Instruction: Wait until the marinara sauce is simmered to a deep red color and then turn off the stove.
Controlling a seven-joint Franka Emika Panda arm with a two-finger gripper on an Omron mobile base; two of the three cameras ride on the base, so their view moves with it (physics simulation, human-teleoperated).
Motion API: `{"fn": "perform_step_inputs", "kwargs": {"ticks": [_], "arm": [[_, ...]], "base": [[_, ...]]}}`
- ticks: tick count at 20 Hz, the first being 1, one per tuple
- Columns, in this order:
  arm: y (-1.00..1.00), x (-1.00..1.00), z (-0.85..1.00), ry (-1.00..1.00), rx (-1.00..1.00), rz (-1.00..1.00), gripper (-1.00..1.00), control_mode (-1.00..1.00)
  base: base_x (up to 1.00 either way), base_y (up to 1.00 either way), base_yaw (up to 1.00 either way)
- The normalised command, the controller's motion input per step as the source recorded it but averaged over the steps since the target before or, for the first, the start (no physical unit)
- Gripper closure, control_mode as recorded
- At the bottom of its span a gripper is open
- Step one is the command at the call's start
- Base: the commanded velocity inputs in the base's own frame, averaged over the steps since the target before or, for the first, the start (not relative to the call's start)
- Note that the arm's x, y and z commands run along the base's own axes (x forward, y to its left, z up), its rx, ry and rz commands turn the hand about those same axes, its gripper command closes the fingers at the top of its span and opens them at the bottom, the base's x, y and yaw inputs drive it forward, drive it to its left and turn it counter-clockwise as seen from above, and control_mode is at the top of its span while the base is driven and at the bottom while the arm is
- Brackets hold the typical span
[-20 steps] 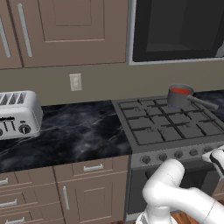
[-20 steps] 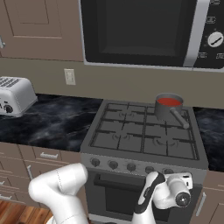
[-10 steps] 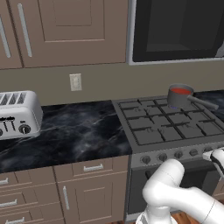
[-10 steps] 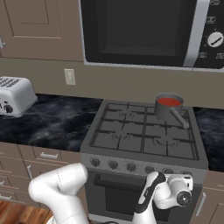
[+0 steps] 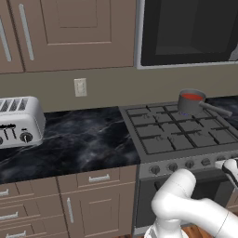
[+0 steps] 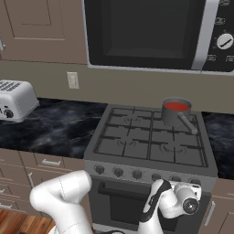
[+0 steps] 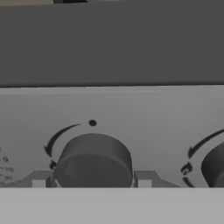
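The marinara sauce [image 5: 191,96] [image 6: 176,106] is a red disc in a small grey long-handled saucepan [image 5: 189,106] [image 6: 172,116] on the back right burner of the stove [image 5: 181,132] [image 6: 151,142]. My gripper [image 5: 230,167] [image 6: 185,186] is pressed up to the right end of the stove's front panel. In the hand view the gripper [image 7: 92,179] is shut on a round dark knob [image 7: 94,159], with a fingertip [image 7: 38,180] on either side. An arc marking and a dot sit above the knob.
A second knob [image 7: 215,166] lies just to the right on the panel. A microwave [image 5: 186,28] [image 6: 151,32] hangs above the stove. A toaster [image 5: 18,122] [image 6: 13,98] stands on the dark marble counter [image 5: 88,139] at the left, with drawers below.
The hand has edged slightly closer to the stove's front panel. The saucepan and the sauce stand as before.
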Motion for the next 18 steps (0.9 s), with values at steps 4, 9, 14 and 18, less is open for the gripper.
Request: {"fn": "perform_step_inputs", "kwargs": {"ticks": [4, 9, 14, 18], "arm": [[0.0, 0.0, -0.14, 0.0, 0.12, -0.22, 1.0, -1.0], [0.0, 0.0, -0.14, 0.0, 0.13, -0.23, 1.0, -1.0], [0.0, -0.01, -0.17, -0.01, 0.12, -0.23, 1.0, -1.0], [0.0, -0.04, -0.23, -0.09, 0.05, -0.2, 1.0, -1.0]], "base": [[0.0, 0.0, 0.0], [0.0, 0.0, 0.0], [0.0, 0.0, 0.0], [0.0, 0.0, 0.0]]}}
